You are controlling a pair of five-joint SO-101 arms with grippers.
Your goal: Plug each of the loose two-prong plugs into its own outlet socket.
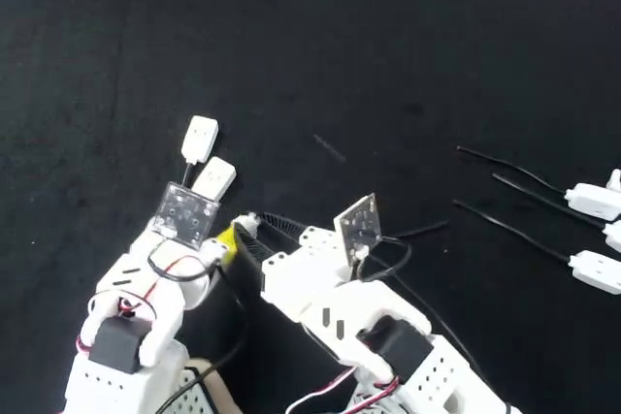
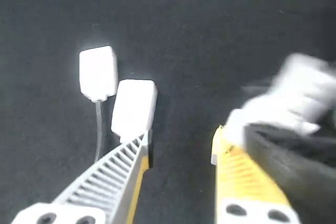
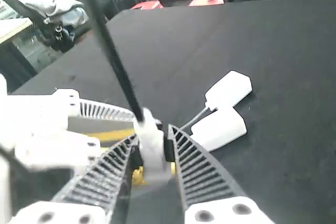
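Prongs of held plug point(image 3: 153, 153) hidden inside right gripper point(image 3: 152, 135); far-right plug point(image 1: 614, 180) cut off at frame edge; white shape point(image 2: 299, 98) (badly blurred) is unidentifiable.

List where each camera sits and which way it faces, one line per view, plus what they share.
High view: fixed above, looking down on the black table; both arms at the bottom.
Left wrist view: on the left arm, looking along the open left gripper.
Right wrist view: on the right arm, past the right gripper shut on a plug.
Shared: the two white blocks.
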